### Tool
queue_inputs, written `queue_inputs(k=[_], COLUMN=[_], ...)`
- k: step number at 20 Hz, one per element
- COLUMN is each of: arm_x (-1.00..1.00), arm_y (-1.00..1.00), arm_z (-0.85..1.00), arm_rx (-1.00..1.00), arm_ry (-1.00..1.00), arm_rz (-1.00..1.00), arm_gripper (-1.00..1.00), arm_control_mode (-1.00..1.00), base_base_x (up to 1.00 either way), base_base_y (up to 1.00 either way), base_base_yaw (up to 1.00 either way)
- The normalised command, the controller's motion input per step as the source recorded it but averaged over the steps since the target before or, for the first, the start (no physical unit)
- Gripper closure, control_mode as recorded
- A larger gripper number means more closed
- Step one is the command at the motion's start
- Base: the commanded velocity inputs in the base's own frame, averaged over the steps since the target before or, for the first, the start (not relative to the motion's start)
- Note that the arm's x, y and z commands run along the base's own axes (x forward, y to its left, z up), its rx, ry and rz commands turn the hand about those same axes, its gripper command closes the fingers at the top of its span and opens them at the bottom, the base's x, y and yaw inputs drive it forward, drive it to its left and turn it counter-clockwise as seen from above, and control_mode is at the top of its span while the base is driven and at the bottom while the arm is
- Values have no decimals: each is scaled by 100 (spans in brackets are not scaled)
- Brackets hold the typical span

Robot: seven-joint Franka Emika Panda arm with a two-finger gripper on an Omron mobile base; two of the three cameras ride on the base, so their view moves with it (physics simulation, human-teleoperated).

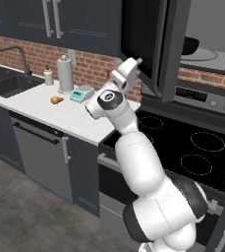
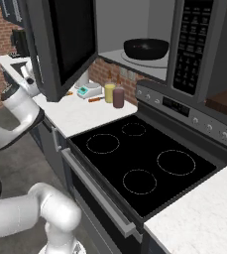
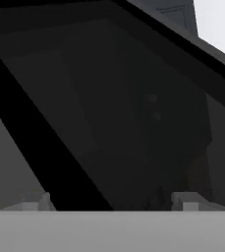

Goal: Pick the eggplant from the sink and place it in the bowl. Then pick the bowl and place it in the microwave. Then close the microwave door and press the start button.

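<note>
The claw [image 3: 111, 201] is wide open and holds nothing, close to the microwave door [image 2: 68, 44]. The bowl [image 2: 145, 48] sits inside the microwave [image 2: 194, 49], at upper right of the frame.

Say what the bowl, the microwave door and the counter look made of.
Bowl: black, faintly glossy, likely ceramic or plastic; soft highlights on its rim.
Microwave door: dark grey matte frame, likely metal or plastic, around a glossy black glass-like window.
Counter: white, speckled, stone-like.
</note>
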Motion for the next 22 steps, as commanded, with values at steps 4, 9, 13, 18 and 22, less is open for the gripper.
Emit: queue_inputs(k=[4, 9, 13, 18, 22], arm_x=[0, 0, 2, 4, 11], arm_y=[-62, -59, -63, -67, -67], arm_z=[30, 15, 4, 4, 2], arm_rx=[1, 0, 1, 2, 4], arm_ry=[0, 2, 8, 9, 7], arm_rz=[0, 0, 0, 0, 0], arm_gripper=[-100, -100, -100, -100, -100], arm_control_mode=[-100, -100, -100, -100, -100], base_base_x=[0, 0, 0, 0, 0], base_base_y=[0, 0, 0, 0, 0], base_base_yaw=[0, 0, 0, 0, 0])
